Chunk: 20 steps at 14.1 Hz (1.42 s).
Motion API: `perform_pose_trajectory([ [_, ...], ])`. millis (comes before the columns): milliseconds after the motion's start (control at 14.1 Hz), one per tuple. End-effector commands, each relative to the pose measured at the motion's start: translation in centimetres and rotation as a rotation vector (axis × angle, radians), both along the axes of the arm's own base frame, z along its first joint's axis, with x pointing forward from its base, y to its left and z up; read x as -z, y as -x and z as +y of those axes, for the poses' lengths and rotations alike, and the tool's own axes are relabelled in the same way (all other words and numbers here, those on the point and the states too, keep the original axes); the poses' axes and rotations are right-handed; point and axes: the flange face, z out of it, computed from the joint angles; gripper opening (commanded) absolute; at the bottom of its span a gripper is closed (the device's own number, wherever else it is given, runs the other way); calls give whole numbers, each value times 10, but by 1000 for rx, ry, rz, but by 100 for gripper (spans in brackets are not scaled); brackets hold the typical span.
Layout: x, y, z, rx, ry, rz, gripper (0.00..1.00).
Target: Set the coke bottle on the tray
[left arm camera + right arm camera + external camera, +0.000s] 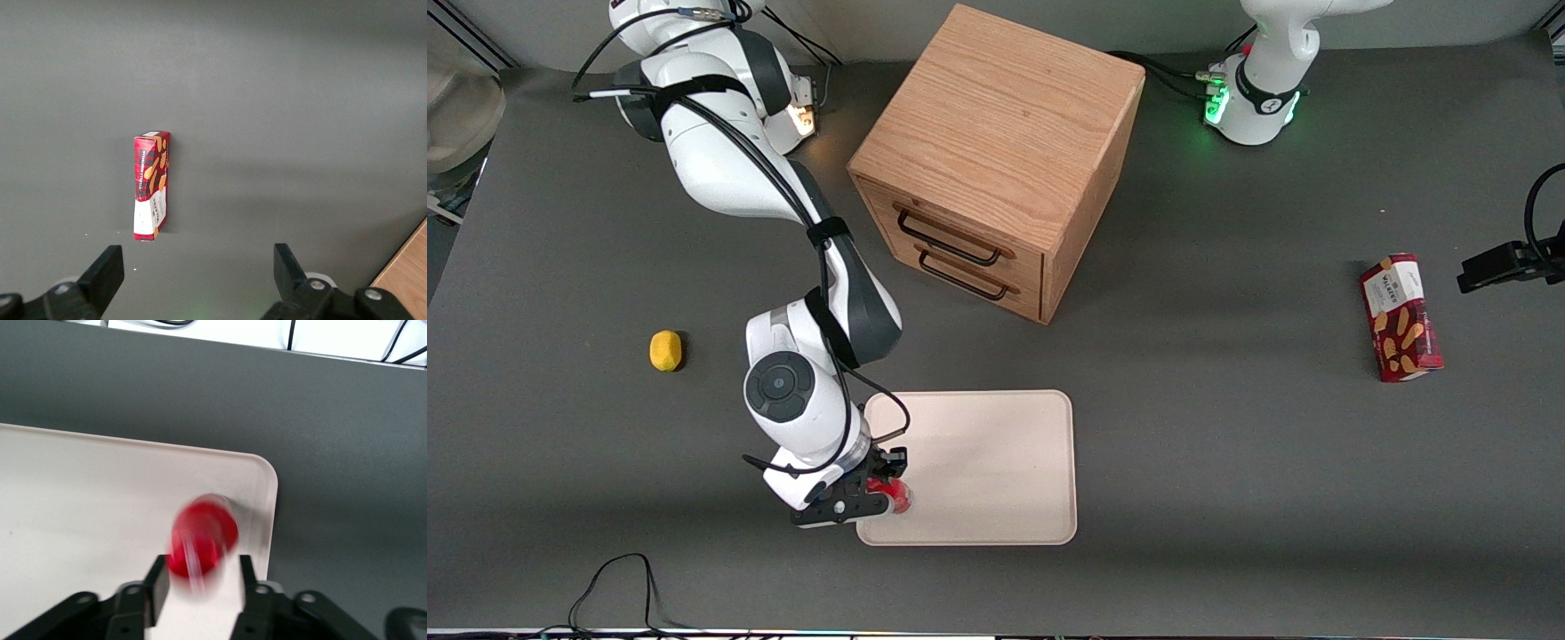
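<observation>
On the dark grey table (1227,462), the gripper (876,494) releases the coke bottle (201,543) upright over the tray's (996,462) near corner. Glossy, light and slippery; best held mid-body.

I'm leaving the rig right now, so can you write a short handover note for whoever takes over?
Claw: letting go of the coke bottle, over the tray near the corner closest to the front camera at the working arm's end.
Done: bottle picked up and brought over the tray.
Unclear: whether the bottle already rests on the tray.
Left: finish opening, withdraw.
</observation>
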Motion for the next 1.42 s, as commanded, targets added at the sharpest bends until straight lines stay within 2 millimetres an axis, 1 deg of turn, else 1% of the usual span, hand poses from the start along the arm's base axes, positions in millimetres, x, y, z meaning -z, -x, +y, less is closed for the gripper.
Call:
perform_pose_trajectory([
  [0,-12,0,1,20,-28,-12,100],
  [142,-15,1,1,21,-28,-10,100],
  [213,-22,1,1,22,-30,-12,100],
  [284,-39,4,1,22,-32,-8,100],
  [355,-52,11,-2,26,-21,33,100],
  [426,-75,18,-5,33,-14,65,100],
  [568,-131,36,-15,77,-16,101,100],
  [710,-182,58,-29,131,-20,131,100],
  [781,-208,71,-40,144,-24,142,100],
  [923,-256,95,-83,184,-58,139,100],
  [1066,-289,119,-133,220,-79,134,100],
  [1137,-304,133,-153,225,-92,131,100],
  [1208,-313,146,-176,203,-89,131,100],
  [1350,-322,162,-222,141,-58,122,100],
])
